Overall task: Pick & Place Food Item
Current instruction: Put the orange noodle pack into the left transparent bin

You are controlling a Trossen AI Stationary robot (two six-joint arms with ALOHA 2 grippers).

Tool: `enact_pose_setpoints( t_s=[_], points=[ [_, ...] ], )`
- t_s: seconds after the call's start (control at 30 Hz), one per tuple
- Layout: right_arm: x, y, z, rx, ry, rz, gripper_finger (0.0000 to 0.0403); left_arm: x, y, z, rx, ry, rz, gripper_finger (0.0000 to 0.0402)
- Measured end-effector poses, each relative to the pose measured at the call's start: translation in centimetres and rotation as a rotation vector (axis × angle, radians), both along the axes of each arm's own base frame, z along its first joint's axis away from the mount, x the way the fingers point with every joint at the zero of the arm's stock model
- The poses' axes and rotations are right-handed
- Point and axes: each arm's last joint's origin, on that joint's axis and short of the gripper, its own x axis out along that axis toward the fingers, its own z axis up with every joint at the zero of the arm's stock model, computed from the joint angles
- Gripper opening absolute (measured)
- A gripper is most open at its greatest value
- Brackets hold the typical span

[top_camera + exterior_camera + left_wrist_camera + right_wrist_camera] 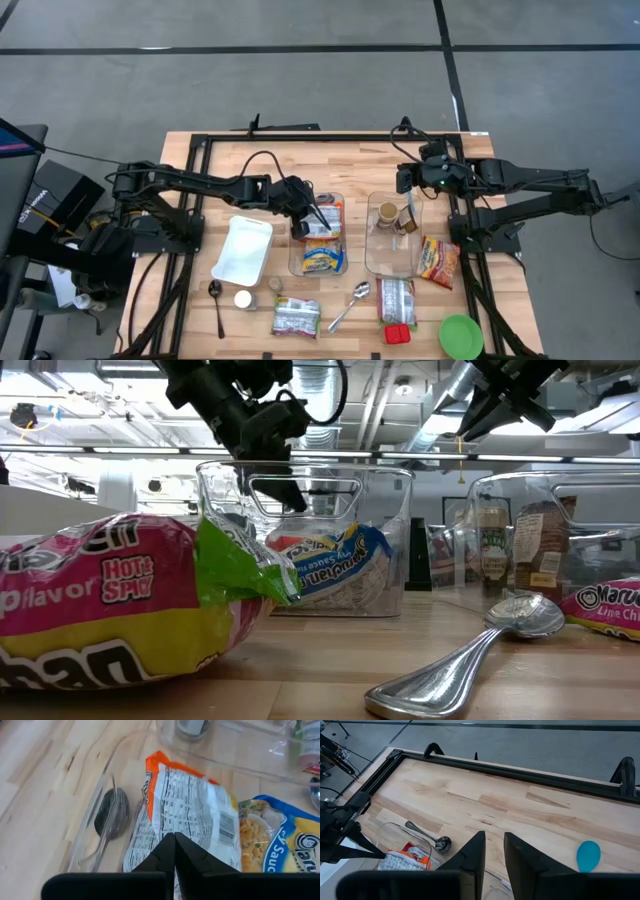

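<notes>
A clear bin (318, 262) stands mid-table. A blue-and-yellow noodle packet (322, 258) lies flat in it, also seen in the left wrist view (280, 835) and the low view (330, 565). My left gripper (300, 218) reaches down into the bin's far end, shut and empty above an orange-and-white noodle packet (192, 802). My right gripper (408, 182) hovers above the far end of a second clear bin (392, 262). Its fingers (494, 851) stand a narrow gap apart with nothing between them. My left gripper hovers over the orange-and-white packet's near end (175, 827) with nothing between its two shut fingers, which slant downward from the table's left. The packet stretches away below the fingertips, tilted, inside the bin. Its far orange end (155, 762) is by the bin's far wall.
The right bin holds jars (388, 215). On the near half of the table lie a white tray (243, 250), spoons (350, 305) (217, 300), more packets (296, 317) (397, 298) (440, 260) and a green bowl (461, 335). A dark ladle (427, 836) lies beyond the left bin.
</notes>
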Motion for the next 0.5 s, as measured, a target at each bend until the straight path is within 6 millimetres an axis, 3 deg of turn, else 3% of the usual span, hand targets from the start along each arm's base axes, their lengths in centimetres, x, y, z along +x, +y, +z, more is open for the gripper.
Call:
enact_pose_setpoints(
  t_s=[0.5],
  points=[
    [0.04,0.05,-0.01,0.015,-0.002,0.016,0.0065,-0.18,0.28,-0.24,0.031,0.012,0.047,0.0000]
  ],
)
